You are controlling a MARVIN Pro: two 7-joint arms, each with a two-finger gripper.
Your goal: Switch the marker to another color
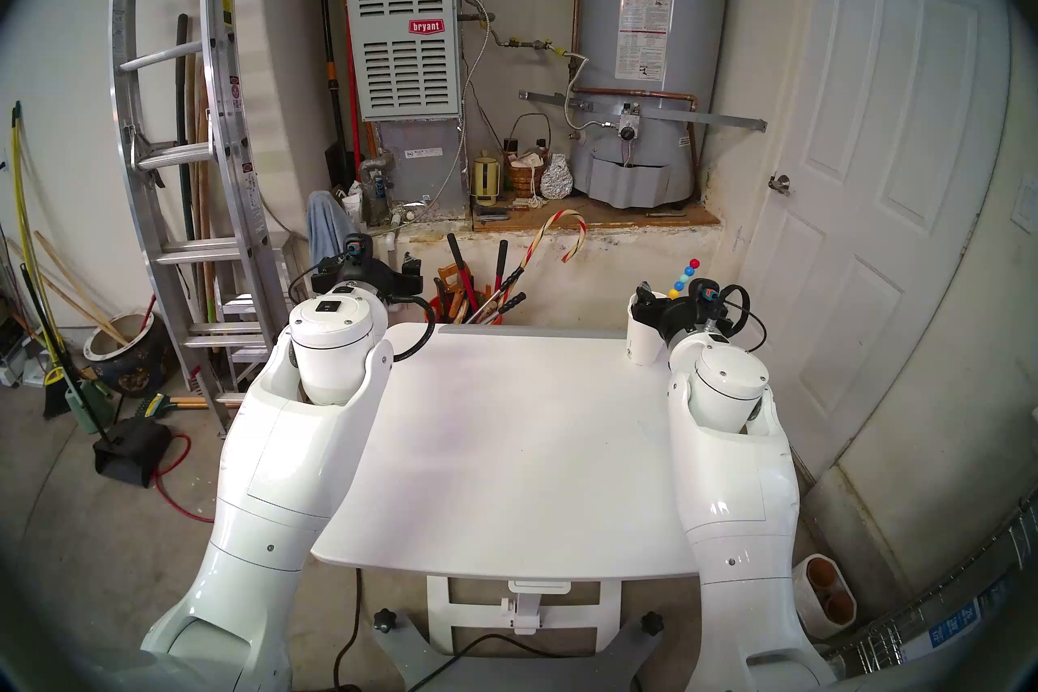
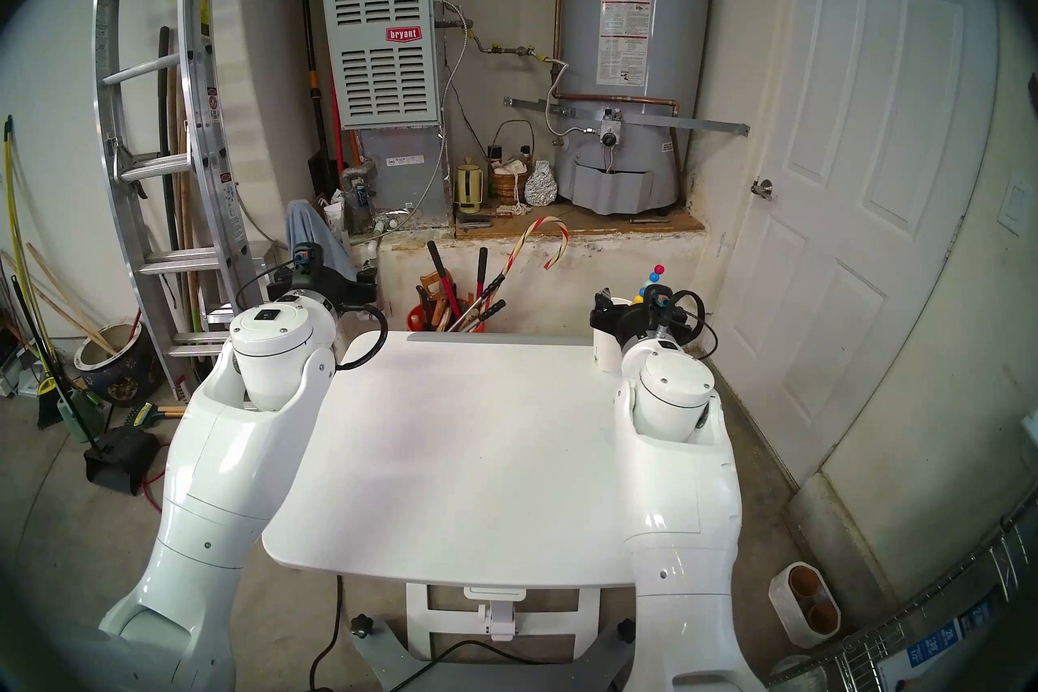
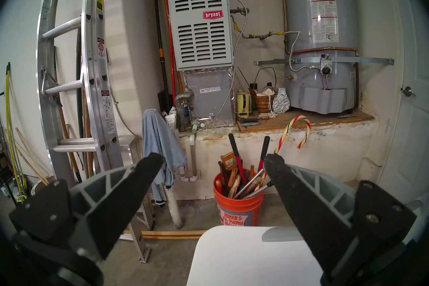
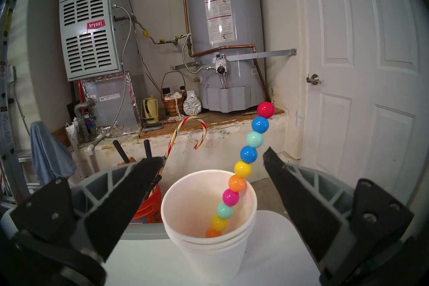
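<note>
At the far right corner of the white tabletop surface [image 1: 505, 449], we find the marker [image 4: 246, 169], a slim stick of glossy round beads in red, blue, teal, yellow, orange and pink, leaning against the rim of a white foam cup [image 4: 209, 243] with its lower end inside. We judge it light, stiff and rather slippery, with beads that may pull apart, so we would take it by the blue and teal beads clear of the rim. Our right pincer [image 4: 213, 157] hangs just before the cup, jaws wide apart and holding nothing; our left pincer [image 3: 213, 160] is likewise apart and empty, off the surface's left edge. Otherwise the surface looks bare. Beyond it we see a garage corner: a grey furnace [image 1: 401, 17], a grey water heater [image 1: 651, 28], an aluminium ladder [image 1: 185, 112], an orange bucket of tools [image 3: 239, 199] and a white panelled door [image 1: 876, 168].
</note>
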